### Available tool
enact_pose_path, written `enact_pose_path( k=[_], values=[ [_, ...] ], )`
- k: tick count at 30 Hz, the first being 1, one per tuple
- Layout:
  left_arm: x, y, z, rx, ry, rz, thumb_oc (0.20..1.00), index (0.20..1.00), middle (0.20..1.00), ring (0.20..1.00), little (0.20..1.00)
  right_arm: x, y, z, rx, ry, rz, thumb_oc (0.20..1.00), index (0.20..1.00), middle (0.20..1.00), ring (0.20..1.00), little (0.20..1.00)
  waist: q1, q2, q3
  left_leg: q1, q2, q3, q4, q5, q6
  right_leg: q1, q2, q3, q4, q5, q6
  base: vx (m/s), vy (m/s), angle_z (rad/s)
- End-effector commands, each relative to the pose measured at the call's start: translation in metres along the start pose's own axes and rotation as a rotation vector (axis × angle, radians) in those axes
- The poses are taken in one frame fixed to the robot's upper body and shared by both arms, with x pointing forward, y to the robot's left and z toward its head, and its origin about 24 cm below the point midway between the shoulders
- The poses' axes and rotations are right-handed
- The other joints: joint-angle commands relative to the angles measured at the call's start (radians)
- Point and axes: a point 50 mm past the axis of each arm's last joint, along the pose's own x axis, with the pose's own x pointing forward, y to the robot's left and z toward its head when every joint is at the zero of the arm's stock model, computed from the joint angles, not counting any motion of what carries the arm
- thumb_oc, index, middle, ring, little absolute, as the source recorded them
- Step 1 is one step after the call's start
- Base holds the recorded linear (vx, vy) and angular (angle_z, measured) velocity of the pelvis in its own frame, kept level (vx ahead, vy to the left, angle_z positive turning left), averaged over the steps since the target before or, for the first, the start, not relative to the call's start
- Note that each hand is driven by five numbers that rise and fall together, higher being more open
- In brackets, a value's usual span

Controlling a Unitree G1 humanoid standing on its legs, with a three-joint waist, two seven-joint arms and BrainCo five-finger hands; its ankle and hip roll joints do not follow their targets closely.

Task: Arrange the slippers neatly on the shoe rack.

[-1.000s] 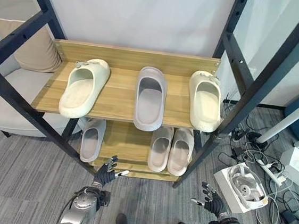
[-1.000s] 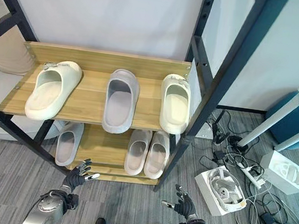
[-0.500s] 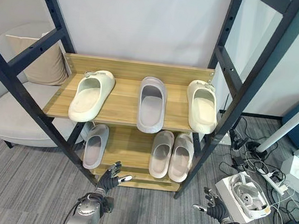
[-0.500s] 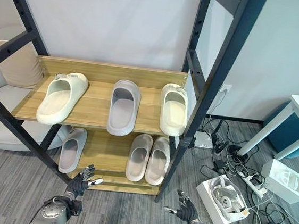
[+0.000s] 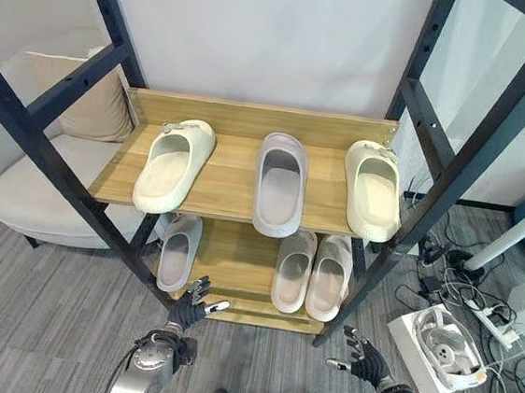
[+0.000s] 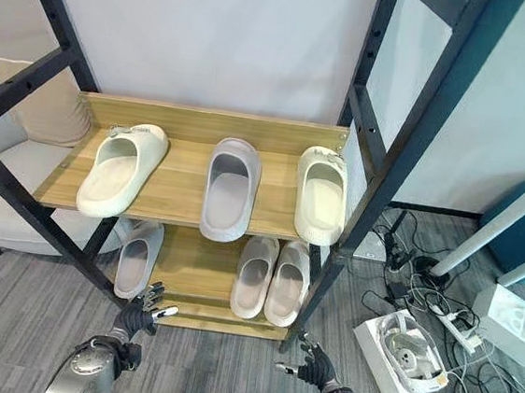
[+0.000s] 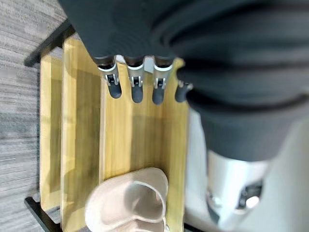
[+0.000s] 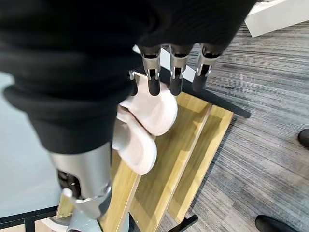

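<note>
While both hands hang low before the shoe rack (image 5: 246, 171):
left hand (image 5: 187, 311): fingers spread, empty
right hand (image 5: 364, 362): fingers spread, empty
slippers (image 5: 280, 181): shelved

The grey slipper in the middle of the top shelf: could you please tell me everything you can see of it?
The grey slipper is a pale grey closed-toed slide of smooth, foam-like material with a broad strap. It lies sole down on the wooden top shelf, its strap end towards the back board and its heel end reaching the front edge. It sits between two cream slippers, apart from both. Nothing but the shelf touches it.
</note>
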Motion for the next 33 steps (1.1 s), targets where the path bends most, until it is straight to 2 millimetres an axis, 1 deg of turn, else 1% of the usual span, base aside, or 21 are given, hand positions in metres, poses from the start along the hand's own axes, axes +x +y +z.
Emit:
enact_pose_path(
  k=[1,3,4,5,6,9,11,14,15,17,18,20,21,24,25,26,27,29,30,31,33],
  values=[
    [0.011,-0.003,0.027,0.000,-0.110,-0.027,1.000,1.000,1.000,1.000,1.000,0.007,-0.003,0.030,-0.026,-0.135,-0.002,1.000,1.000,1.000,1.000,1.000,0.004,-0.049,0.008,0.063,-0.055,-0.022,-0.002,-0.108,0.008,0.006,0.007,0.002,0.089,-0.104,0.039,0.05,-0.026,-0.02],
    [0.010,-0.005,0.027,0.011,-0.111,-0.035,1.000,1.000,1.000,1.000,1.000,0.005,-0.006,0.057,-0.214,-0.248,0.017,1.000,1.000,1.000,1.000,1.000,0.003,-0.048,0.010,0.065,-0.054,-0.029,-0.002,-0.112,0.009,0.006,0.005,-0.003,0.103,-0.114,0.039,0.01,0.009,0.08],
    [0.011,-0.005,0.030,0.031,-0.125,-0.030,1.000,1.000,1.000,1.000,1.000,-0.002,-0.004,0.085,-0.316,-0.386,0.036,1.000,1.000,1.000,1.000,1.000,0.000,-0.048,0.014,0.066,-0.053,-0.032,-0.002,-0.115,0.010,0.005,0.002,-0.005,0.110,-0.119,0.039,0.00,0.029,0.07],
    [0.012,-0.004,0.033,0.036,-0.134,-0.026,1.000,1.000,1.000,1.000,1.000,-0.008,-0.003,0.105,-0.349,-0.482,0.050,1.000,1.000,1.000,1.000,1.000,-0.002,-0.049,0.015,0.067,-0.054,-0.031,-0.002,-0.117,0.010,0.005,0.001,-0.004,0.112,-0.119,0.040,0.00,0.024,0.04],
    [0.012,-0.005,0.032,0.035,-0.134,-0.027,1.000,1.000,1.000,1.000,1.000,-0.009,-0.003,0.105,-0.350,-0.481,0.050,1.000,1.000,1.000,1.000,1.000,-0.002,-0.049,0.015,0.067,-0.054,-0.031,-0.002,-0.117,0.010,0.005,0.001,-0.004,0.112,-0.120,0.040,0.00,0.020,0.04],
    [0.015,0.000,0.038,0.052,-0.156,-0.012,1.000,1.000,1.000,1.000,1.000,-0.033,0.003,0.150,-0.405,-0.721,0.106,1.000,1.000,1.000,1.000,1.000,-0.006,-0.052,0.014,0.068,-0.053,-0.028,-0.002,-0.121,0.011,0.005,0.000,-0.004,0.108,-0.119,0.042,0.00,0.012,0.03],
    [0.016,0.003,0.041,0.056,-0.167,-0.004,1.000,1.000,1.000,1.000,1.000,-0.047,0.004,0.170,-0.406,-0.836,0.126,1.000,1.000,1.000,1.000,1.000,-0.007,-0.054,0.013,0.069,-0.053,-0.026,-0.002,-0.122,0.011,0.007,-0.001,-0.004,0.104,-0.117,0.043,0.00,0.021,0.03],
    [0.016,0.006,0.044,0.059,-0.177,0.007,1.000,1.000,1.000,1.000,1.000,-0.063,0.000,0.197,-0.376,-0.973,0.124,1.000,1.000,1.000,1.000,1.000,-0.005,-0.057,0.008,0.069,-0.052,-0.023,-0.002,-0.124,0.012,0.008,-0.002,-0.001,0.100,-0.116,0.045,0.00,0.007,-0.01],
    [0.015,0.005,0.046,0.052,-0.185,0.006,1.000,1.000,1.000,1.000,1.000,-0.070,-0.005,0.213,-0.339,-1.043,0.108,1.000,1.000,1.000,1.000,1.000,-0.003,-0.059,0.003,0.070,-0.052,-0.020,-0.002,-0.127,0.013,0.009,-0.001,0.002,0.097,-0.116,0.044,0.00,0.000,0.00],
    [0.015,0.004,0.047,0.050,-0.189,0.001,1.000,1.000,1.000,1.000,1.000,-0.076,-0.014,0.226,-0.292,-1.103,0.076,1.000,1.000,1.000,1.000,1.000,-0.001,-0.062,-0.001,0.073,-0.051,-0.018,-0.002,-0.131,0.014,0.013,-0.001,0.004,0.095,-0.114,0.045,0.00,0.000,0.00],
    [0.015,0.002,0.046,0.048,-0.186,-0.006,1.000,1.000,1.000,1.000,1.000,-0.077,-0.020,0.232,-0.245,-1.130,0.047,1.000,1.000,1.000,1.000,1.000,0.001,-0.062,-0.006,0.075,-0.052,-0.018,-0.002,-0.133,0.015,0.016,-0.002,0.004,0.093,-0.114,0.045,0.00,0.000,0.00],
    [0.015,0.001,0.045,0.045,-0.182,-0.011,1.000,1.000,1.000,1.000,1.000,-0.078,-0.024,0.236,-0.220,-1.147,0.021,1.000,1.000,1.000,1.000,1.000,0.002,-0.062,-0.007,0.077,-0.052,-0.018,-0.002,-0.134,0.015,0.018,-0.002,0.003,0.091,-0.114,0.045,0.00,0.000,0.00],
    [0.014,-0.002,0.044,0.044,-0.179,-0.022,1.000,1.000,1.000,1.000,1.000,-0.078,-0.032,0.247,-0.262,-1.180,-0.066,1.000,1.000,1.000,1.000,1.000,0.007,-0.061,-0.013,0.080,-0.052,-0.020,-0.002,-0.137,0.016,0.022,-0.003,0.002,0.087,-0.115,0.045,0.03,0.005,0.01],
    [0.013,-0.005,0.044,0.049,-0.179,-0.035,1.000,1.000,1.000,1.000,1.000,-0.078,-0.044,0.262,-0.304,-1.224,-0.205,1.000,1.000,1.000,1.000,1.000,0.018,-0.060,-0.021,0.084,-0.053,-0.025,-0.002,-0.141,0.018,0.030,-0.003,-0.004,0.082,-0.116,0.044,0.02,0.000,0.00],
    [0.013,-0.005,0.044,0.049,-0.180,-0.034,1.000,1.000,1.000,1.000,1.000,-0.078,-0.044,0.263,-0.305,-1.225,-0.206,1.000,1.000,1.000,1.000,1.000,0.017,-0.061,-0.019,0.084,-0.053,-0.025,-0.002,-0.141,0.018,0.031,-0.003,-0.004,0.081,-0.116,0.044,0.04,0.005,0.03],
    [0.014,-0.009,0.042,0.054,-0.170,-0.052,1.000,1.000,1.000,1.000,1.000,-0.070,-0.053,0.282,-0.336,-1.240,-0.333,1.000,1.000,1.000,1.000,1.000,0.033,-0.061,-0.022,0.085,-0.055,-0.034,-0.002,-0.144,0.021,0.037,-0.003,-0.008,0.078,-0.117,0.043,0.05,0.008,0.04],
    [0.013,-0.012,0.041,0.058,-0.163,-0.065,1.000,1.000,1.000,1.000,1.000,-0.064,-0.058,0.295,-0.368,-1.236,-0.402,1.000,1.000,1.000,1.000,1.000,0.045,-0.064,-0.021,0.084,-0.055,-0.042,-0.002,-0.144,0.022,0.039,-0.004,-0.012,0.078,-0.118,0.042,0.05,0.009,0.08],
    [0.013,-0.014,0.039,0.065,-0.154,-0.080,1.000,1.000,1.000,1.000,1.000,-0.055,-0.061,0.308,-0.382,-1.226,-0.456,1.000,1.000,1.000,1.000,1.000,0.060,-0.067,-0.018,0.078,-0.056,-0.051,-0.002,-0.142,0.022,0.039,-0.004,-0.018,0.078,-0.119,0.040,0.01,0.003,0.15],
    [0.013,-0.014,0.039,0.065,-0.155,-0.080,1.000,1.000,1.000,1.000,1.000,-0.055,-0.061,0.308,-0.382,-1.227,-0.456,1.000,1.000,1.000,1.000,1.000,0.059,-0.067,-0.017,0.078,-0.056,-0.051,-0.002,-0.142,0.022,0.039,-0.004,-0.019,0.078,-0.120,0.040,-0.01,0.000,0.18],
    [0.012,-0.016,0.037,0.065,-0.147,-0.092,1.000,1.000,1.000,1.000,1.000,-0.047,-0.063,0.318,-0.387,-1.205,-0.491,1.000,1.000,1.000,1.000,1.000,0.075,-0.071,-0.011,0.069,-0.057,-0.060,-0.002,-0.139,0.023,0.035,-0.005,-0.026,0.079,-0.119,0.040,-0.02,0.002,0.16],
    [0.011,-0.018,0.033,0.063,-0.132,-0.107,1.000,1.000,1.000,1.000,1.000,-0.041,-0.064,0.330,-0.399,-1.193,-0.518,1.000,1.000,1.000,1.000,1.000,0.094,-0.076,-0.005,0.061,-0.059,-0.068,-0.002,-0.137,0.023,0.032,-0.005,-0.036,0.078,-0.118,0.040,-0.02,-0.002,0.05]
  ],
)
